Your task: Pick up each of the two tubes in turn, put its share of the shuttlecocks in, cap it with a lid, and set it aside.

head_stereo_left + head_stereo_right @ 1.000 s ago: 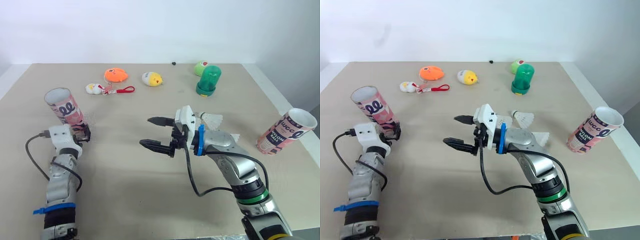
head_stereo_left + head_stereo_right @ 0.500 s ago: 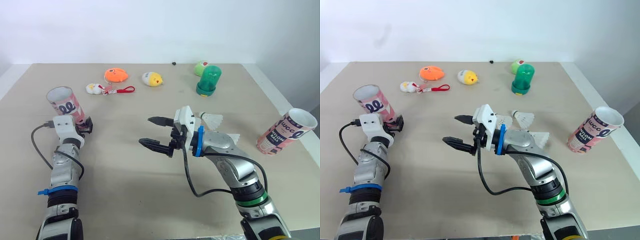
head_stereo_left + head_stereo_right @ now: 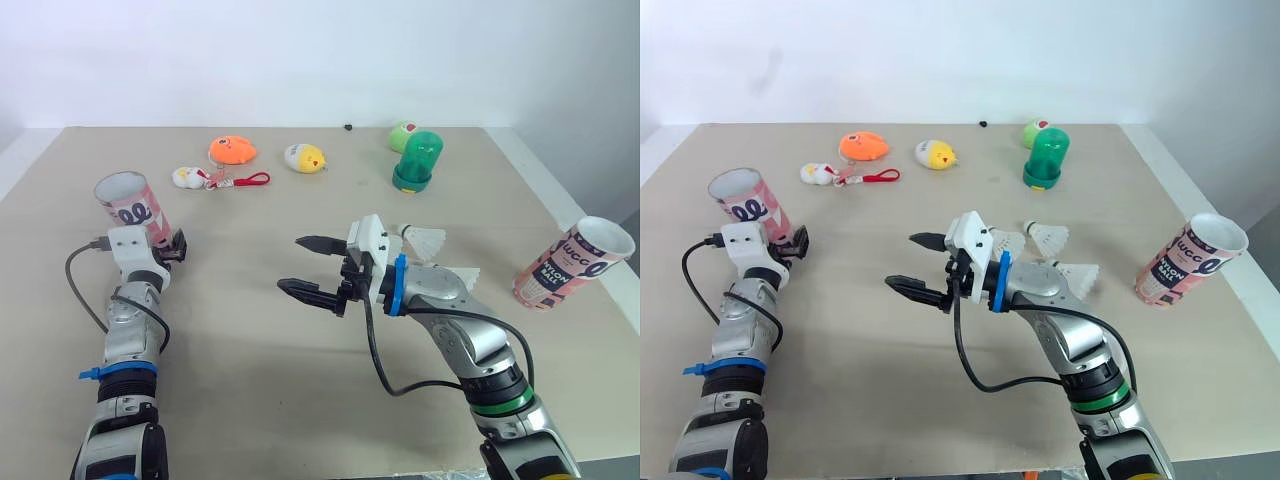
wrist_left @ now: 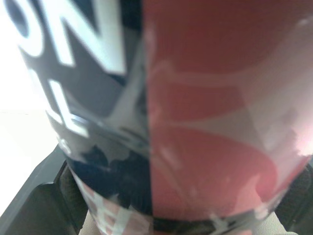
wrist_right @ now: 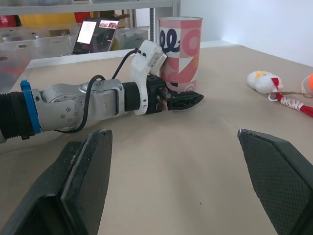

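Since a second ago the left arm has swung inward and reached farther up the tabletop (image 3: 250, 350), and the pink tube (image 3: 132, 205) it carries now stands nearer upright than before. The left end effector (image 3: 172, 248) is clamped on the base of that tube, whose open mouth faces up, not far from the tabletop's left edge. From the right wrist view the tube's foot looks to be at the surface, though I cannot tell whether it rests there.

The right arm has hardly shifted. The right end effector (image 3: 295, 264) hovers over the middle of the tabletop with its black fingers spread wide and nothing between them. Bare surface lies all around it and across to the left arm.

Three shuttlecocks (image 3: 427, 240) lie just behind the right forearm. The second tube (image 3: 575, 262) stands upright close to the right edge, mouth open.

Along the far side, well apart from both arms, are a green domed lid (image 3: 417, 160), a green toy (image 3: 403, 134), a yellow chick toy (image 3: 304, 158), an orange toy (image 3: 232, 150) and a small white toy with a red strap (image 3: 190, 178).
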Available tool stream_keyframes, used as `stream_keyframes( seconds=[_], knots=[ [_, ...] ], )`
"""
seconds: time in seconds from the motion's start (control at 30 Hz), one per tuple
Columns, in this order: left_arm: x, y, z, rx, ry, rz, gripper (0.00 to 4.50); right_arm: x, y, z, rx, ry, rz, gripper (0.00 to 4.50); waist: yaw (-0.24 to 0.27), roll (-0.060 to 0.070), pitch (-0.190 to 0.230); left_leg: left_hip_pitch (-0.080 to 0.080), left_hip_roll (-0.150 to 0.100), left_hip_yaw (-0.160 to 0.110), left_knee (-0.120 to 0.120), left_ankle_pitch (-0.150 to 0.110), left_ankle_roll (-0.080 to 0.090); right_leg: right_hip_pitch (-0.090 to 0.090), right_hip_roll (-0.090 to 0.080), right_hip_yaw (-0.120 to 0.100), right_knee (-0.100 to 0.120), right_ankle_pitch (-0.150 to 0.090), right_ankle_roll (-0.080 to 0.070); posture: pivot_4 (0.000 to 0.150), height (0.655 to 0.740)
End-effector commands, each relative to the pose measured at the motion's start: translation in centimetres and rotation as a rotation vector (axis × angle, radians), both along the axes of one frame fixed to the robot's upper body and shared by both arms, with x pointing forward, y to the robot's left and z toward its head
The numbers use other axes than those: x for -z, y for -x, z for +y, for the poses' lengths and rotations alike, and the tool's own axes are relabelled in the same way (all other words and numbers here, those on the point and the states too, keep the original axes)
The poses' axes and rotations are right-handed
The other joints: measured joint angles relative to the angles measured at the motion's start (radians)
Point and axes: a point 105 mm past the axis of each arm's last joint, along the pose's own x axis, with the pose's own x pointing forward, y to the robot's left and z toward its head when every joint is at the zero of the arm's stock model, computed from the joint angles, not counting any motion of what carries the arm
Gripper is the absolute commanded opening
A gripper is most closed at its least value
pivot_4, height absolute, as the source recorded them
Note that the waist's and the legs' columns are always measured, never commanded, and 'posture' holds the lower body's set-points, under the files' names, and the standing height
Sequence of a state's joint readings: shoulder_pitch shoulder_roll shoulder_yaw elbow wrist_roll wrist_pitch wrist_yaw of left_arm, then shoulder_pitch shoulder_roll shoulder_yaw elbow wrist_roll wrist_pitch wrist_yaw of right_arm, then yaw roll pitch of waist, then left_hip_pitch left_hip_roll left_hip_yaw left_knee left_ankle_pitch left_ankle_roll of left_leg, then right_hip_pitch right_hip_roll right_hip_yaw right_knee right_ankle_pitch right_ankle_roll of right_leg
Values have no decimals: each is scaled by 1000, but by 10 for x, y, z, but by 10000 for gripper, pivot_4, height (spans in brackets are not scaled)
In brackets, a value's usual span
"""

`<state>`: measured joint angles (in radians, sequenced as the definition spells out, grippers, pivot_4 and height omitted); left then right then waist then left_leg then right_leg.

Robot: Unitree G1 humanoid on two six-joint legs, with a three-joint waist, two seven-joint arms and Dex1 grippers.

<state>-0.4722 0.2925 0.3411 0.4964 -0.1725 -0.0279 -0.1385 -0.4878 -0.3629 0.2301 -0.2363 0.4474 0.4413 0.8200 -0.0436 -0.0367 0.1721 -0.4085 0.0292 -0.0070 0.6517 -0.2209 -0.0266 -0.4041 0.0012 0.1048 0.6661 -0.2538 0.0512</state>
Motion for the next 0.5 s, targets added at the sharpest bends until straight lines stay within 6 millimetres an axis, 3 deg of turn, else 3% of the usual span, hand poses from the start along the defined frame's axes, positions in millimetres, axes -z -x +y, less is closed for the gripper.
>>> stream_keyframes(
  seconds=[0.03,0.07,0.1,0.13,0.5],
  knots=[
    [6,-1,0,5,3,20,45000,-15,7,2,-18,-28,-57,44017,0,0,0,0,0,0,0,0,0,0,0,0,0,0,0,1500,7400],
    [6,-1,0,5,3,20,45000,-15,7,2,-18,-28,-57,44017,0,0,0,0,0,0,0,0,0,0,0,0,0,0,0,1500,7400],
    [7,-1,-1,7,5,21,39941,-15,8,2,-18,-28,-57,45000,0,0,0,0,0,0,0,0,0,0,0,0,0,0,0,1500,7400],
    [7,-1,-1,9,4,22,38624,-15,8,2,-17,-28,-56,45000,0,0,0,0,0,0,0,0,0,0,0,0,0,0,0,1500,7400],
    [6,2,2,17,-7,18,38624,-13,6,0,19,-40,-51,45000,0,0,0,0,0,0,0,0,0,0,0,0,0,0,0,1500,7400]
  ],
)
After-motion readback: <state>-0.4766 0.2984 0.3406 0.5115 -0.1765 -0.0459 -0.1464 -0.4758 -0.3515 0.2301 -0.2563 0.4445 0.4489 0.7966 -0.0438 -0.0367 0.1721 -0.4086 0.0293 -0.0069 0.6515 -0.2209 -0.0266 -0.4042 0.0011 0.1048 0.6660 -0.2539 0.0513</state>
